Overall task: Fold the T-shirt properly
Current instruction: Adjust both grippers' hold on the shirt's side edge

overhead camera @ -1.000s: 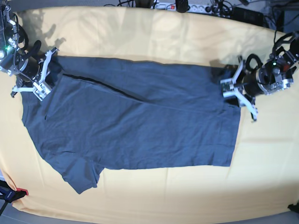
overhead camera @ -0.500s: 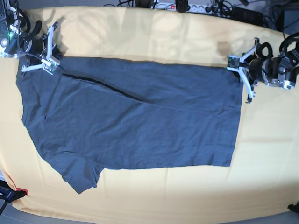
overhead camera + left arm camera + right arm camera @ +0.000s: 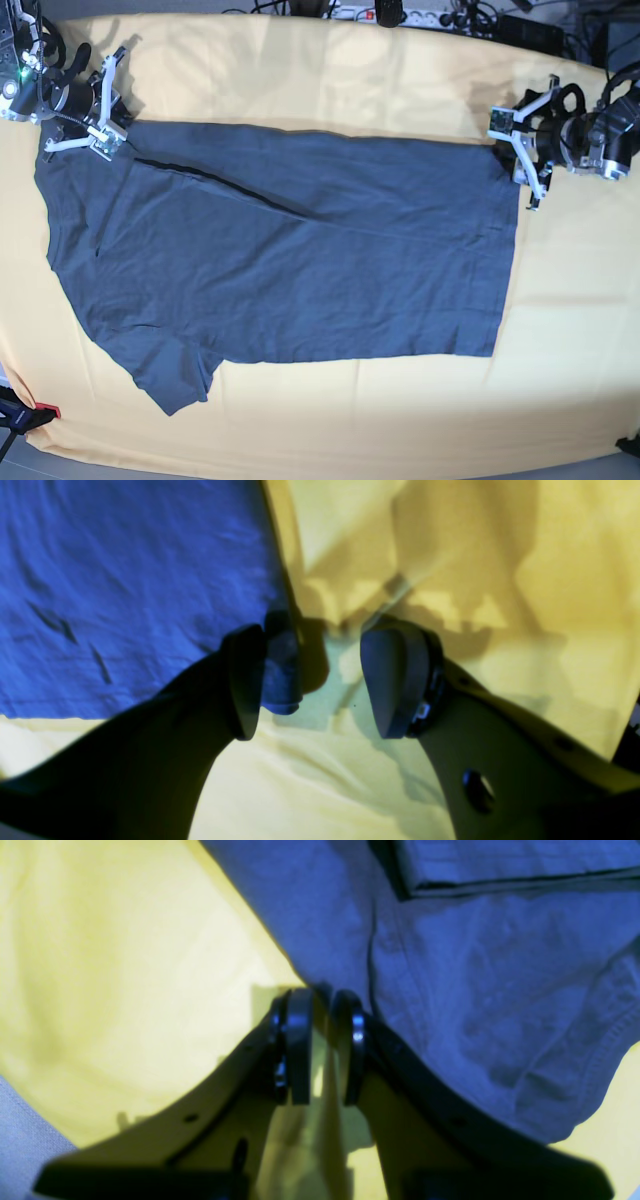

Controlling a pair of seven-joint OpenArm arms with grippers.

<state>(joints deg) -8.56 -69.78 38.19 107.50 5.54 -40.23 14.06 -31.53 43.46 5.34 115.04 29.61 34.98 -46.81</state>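
The dark slate-blue T-shirt (image 3: 300,250) lies spread flat on the pale yellow tablecloth (image 3: 300,80), with one long diagonal fold line across its upper part. My left gripper (image 3: 512,150) hovers at the shirt's far right corner. In the left wrist view this left gripper (image 3: 335,630) is open, with tablecloth and the T-shirt's corner between its pads, the corner beside one finger. My right gripper (image 3: 112,120) is at the shirt's far left corner. In its wrist view the right gripper (image 3: 322,1000) shows a narrow gap holding nothing, with the T-shirt (image 3: 475,990) just to its right.
A power strip and cables (image 3: 400,15) line the table's far edge. A red and black clamp (image 3: 25,412) sits at the near left corner. A folded shirt edge (image 3: 500,885) shows in the right wrist view. Tablecloth (image 3: 500,555) surrounds the shirt.
Both grippers have let go of the shirt's far corners and drawn back toward the far side. The left jaws have spread wide; the right jaws have parted slightly.
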